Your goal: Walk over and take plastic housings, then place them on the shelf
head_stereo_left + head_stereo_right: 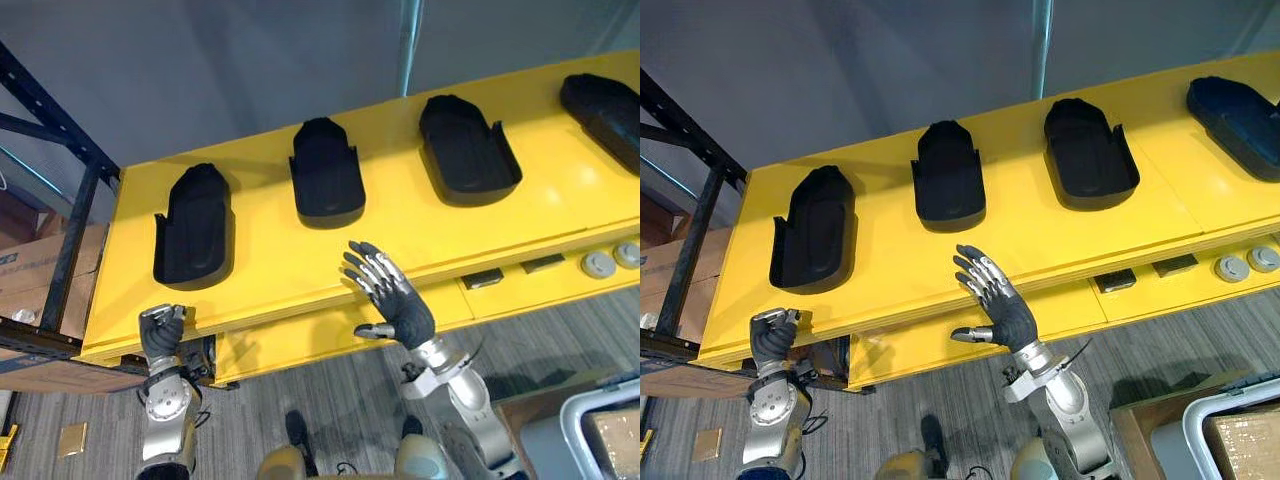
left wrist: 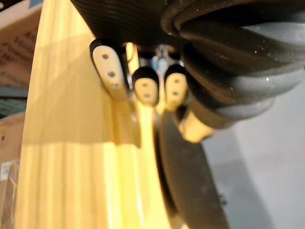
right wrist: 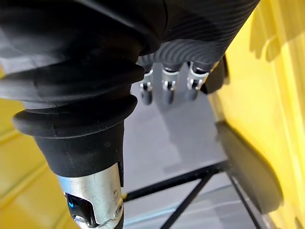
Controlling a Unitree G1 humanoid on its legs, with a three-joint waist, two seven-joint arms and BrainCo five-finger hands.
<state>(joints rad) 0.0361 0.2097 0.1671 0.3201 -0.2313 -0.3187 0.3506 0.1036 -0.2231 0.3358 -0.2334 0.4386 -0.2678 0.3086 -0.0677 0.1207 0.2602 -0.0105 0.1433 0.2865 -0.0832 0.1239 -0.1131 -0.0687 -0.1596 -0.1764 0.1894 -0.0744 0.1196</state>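
4 black plastic housings [image 1: 325, 175] lie in a row on the yellow desk [image 1: 400, 240] in the left eye view, each apart from the next. The left hand [image 1: 160, 332] is at the front edge of the desk, near the leftmost housing [image 1: 195, 225] but not touching it. Its fingers are curled together and hold nothing. The right hand [image 1: 392, 298] hangs over the front edge, in front of the second housing from the left. Its fingers are straight and spread apart, and it is empty. A black metal rack [image 1: 60, 115] stands at the left end of the desk.

In the right eye view, 2 round silver parts [image 1: 1232, 267] lie on a lower ledge at the right. A cardboard box [image 1: 1250, 440] sits in a pale bin [image 1: 1170, 448] at the lower right.

In the left wrist view, the curled fingers [image 2: 108, 67] are close to the yellow edge, and 1 dark housing shows past them.

In the right wrist view, the straight fingers point away toward the grey wall. 1 housing lies on the yellow desk beside them, apart from the hand.
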